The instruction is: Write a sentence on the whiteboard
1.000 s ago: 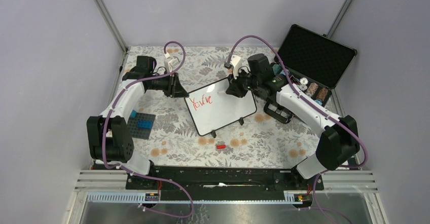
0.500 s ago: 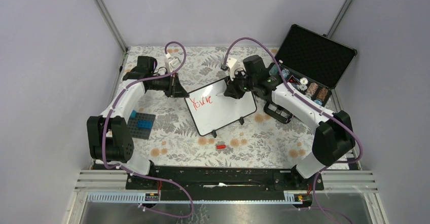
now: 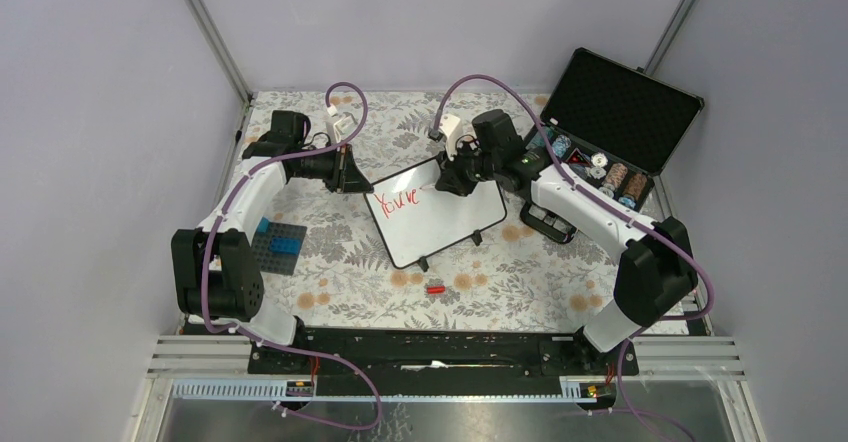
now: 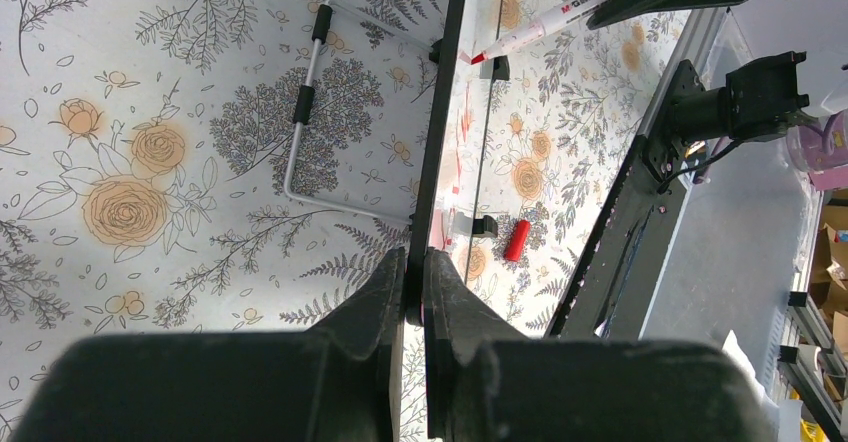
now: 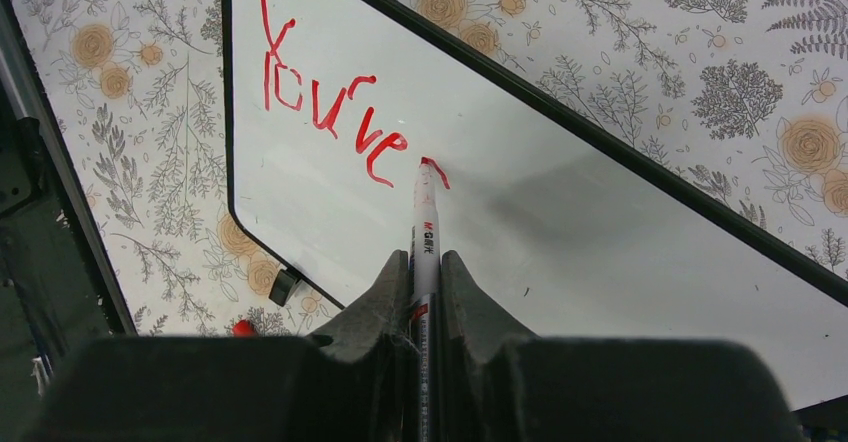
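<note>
Whiteboard [image 3: 440, 217], one, at the middle of the floral surface [image 3: 340, 262], between two arms. Left gripper [image 4: 413, 292]: jaws clenched on the board's black rim at its left corner. Right gripper [image 5: 425, 272]: jaws grasping one marker [image 5: 424, 224], its tip touching the board at a short red stroke just after "You've", the sentence [image 5: 330, 112] so far. Plain white face runs from the tip to the right edge. One red cap [image 3: 435, 288] lies near the board's near edge. One open black case [image 3: 620, 112] stands at the right.
</note>
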